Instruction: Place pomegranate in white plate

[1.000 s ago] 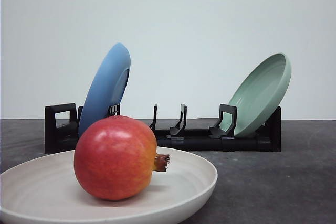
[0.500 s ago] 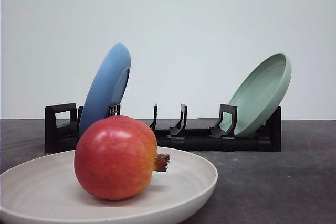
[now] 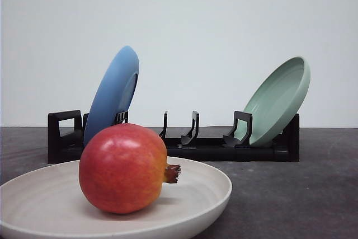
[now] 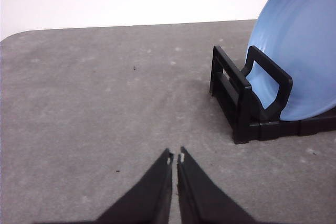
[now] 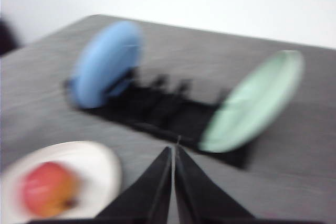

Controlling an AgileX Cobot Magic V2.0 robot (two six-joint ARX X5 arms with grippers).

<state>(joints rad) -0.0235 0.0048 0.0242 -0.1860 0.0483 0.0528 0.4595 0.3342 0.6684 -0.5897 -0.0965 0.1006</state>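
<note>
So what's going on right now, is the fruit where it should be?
Left gripper shut, empty. Right gripper shut, empty. Pomegranate sitting in the white plate. Nothing in the way.

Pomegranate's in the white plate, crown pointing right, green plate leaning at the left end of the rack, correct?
Not quite. In the front view the green plate leans at the right end of the rack; the blue plate is at the left. The pomegranate does sit in the white plate, crown pointing right.
</note>
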